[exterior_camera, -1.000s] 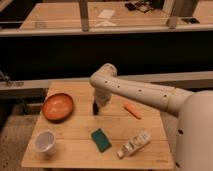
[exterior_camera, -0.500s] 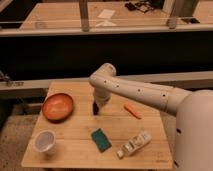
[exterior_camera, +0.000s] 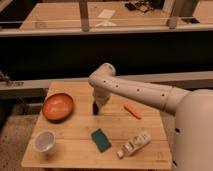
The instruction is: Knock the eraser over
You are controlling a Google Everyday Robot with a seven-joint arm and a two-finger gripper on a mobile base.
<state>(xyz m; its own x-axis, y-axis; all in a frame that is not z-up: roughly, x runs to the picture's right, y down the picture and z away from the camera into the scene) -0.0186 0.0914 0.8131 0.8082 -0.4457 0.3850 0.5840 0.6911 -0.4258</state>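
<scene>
change: next to none. arm (exterior_camera: 135, 92) holds the same bend as a second ago, tool (exterior_camera: 96, 103) at the same spot over the middle of the surface (exterior_camera: 75, 152)
tool: pointing down, just right of the orange bowl (exterior_camera: 57, 106), tip well above the wood. can't tell if anything is pinched between the jaws
eraser: read it as the small dark upright sliver (exterior_camera: 94, 109) at the tool tip, between bowl and orange marker (exterior_camera: 132, 110). it blends with the tool's dark end, so touching vs just apart: can't tell
eraser pose: looks the same as in the earlier frames, upright, no tilt, no dark block lying flat on the wood nearby
rest of surface: white cup (exterior_camera: 44, 141) front left, green sponge (exterior_camera: 101, 139) front centre, white bottle (exterior_camera: 134, 144) lying front right. none shifted
meaning: my read is the tool is parked at the eraser, held or not, and the push hasn't landed. task not done
next: let go of the eraser if the jaws have it, then a short sideways sweep with closed jaws, hitting high on the eraser, should tip it
risk: sweeping left runs toward the bowl, right has open wood up to the marker. hit too low and the eraser may slide instead of toppling
</scene>
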